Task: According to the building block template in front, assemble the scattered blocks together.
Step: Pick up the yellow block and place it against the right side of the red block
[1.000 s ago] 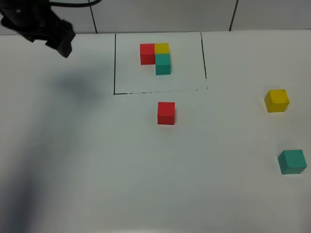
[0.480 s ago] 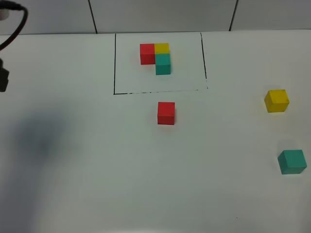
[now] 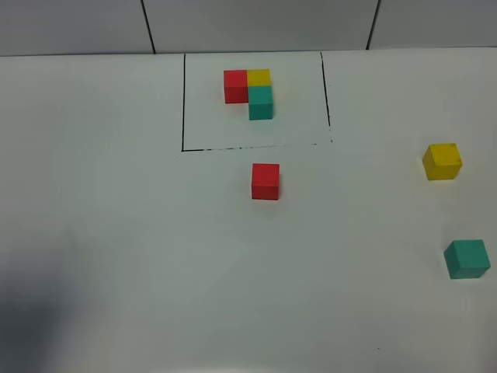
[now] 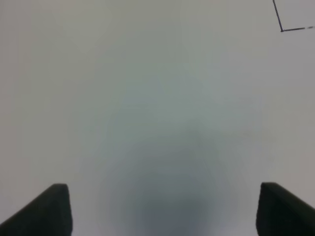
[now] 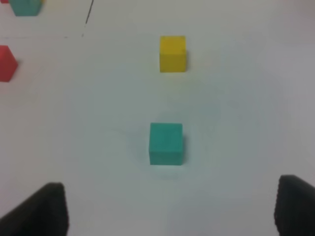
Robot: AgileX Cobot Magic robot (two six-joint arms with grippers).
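The building block template (image 3: 250, 92), a joined red, yellow and teal L, sits inside a thin black frame at the back middle of the white table. Of the scattered blocks, the red cube (image 3: 265, 180) lies just in front of the frame, the yellow cube (image 3: 443, 161) at the right, and the teal cube (image 3: 467, 259) nearer at the far right. Neither gripper shows in the exterior view. My right gripper (image 5: 172, 211) is open, with the teal cube (image 5: 166, 143) ahead of it and the yellow cube (image 5: 173, 53) beyond. My left gripper (image 4: 162, 211) is open over bare table.
The white table (image 3: 140, 233) runs to a tiled wall at the back. A corner of the black frame (image 4: 283, 29) shows in the left wrist view. A dark shadow lies on the table at the near left (image 3: 31, 318).
The left arm, seen at the top left of the exterior view before, has withdrawn out of that view. Its shadow has slid toward the near left. The blocks have not moved.
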